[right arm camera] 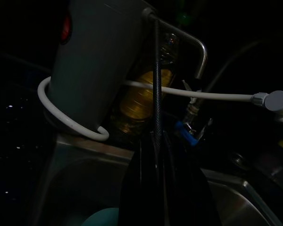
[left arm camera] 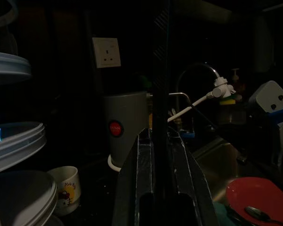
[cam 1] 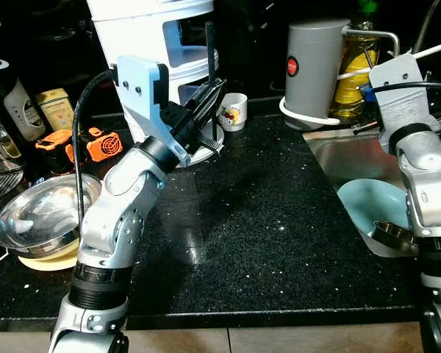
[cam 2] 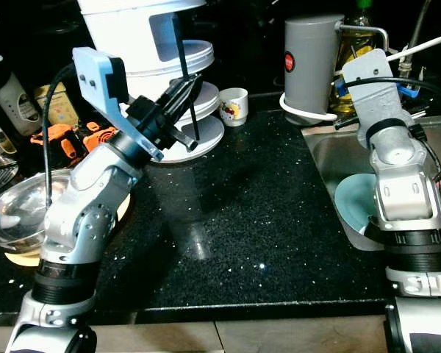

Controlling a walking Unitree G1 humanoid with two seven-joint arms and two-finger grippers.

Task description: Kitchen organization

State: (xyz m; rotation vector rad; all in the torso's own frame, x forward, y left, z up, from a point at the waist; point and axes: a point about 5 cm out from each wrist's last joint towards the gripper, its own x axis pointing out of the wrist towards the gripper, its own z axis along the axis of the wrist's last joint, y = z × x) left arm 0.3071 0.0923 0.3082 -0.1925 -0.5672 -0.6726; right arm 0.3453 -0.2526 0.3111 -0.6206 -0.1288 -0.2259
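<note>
Black counter [cam 1: 279, 220], mug [cam 1: 233, 111] nr left pincer [cam 1: 209, 95]

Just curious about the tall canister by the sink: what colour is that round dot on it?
Red, on the grey canister; clearest in the left eye view.

wall socket [left arm camera: 106, 52], orange tool [cam 1: 88, 144]

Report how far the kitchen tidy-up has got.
Done: no plates sit stacked on the white rack yet. In hand: the left gripper is raised beside that rack; the right gripper points over the sink. Left: the teal plate in the sink, steel bowl and mug.
</note>
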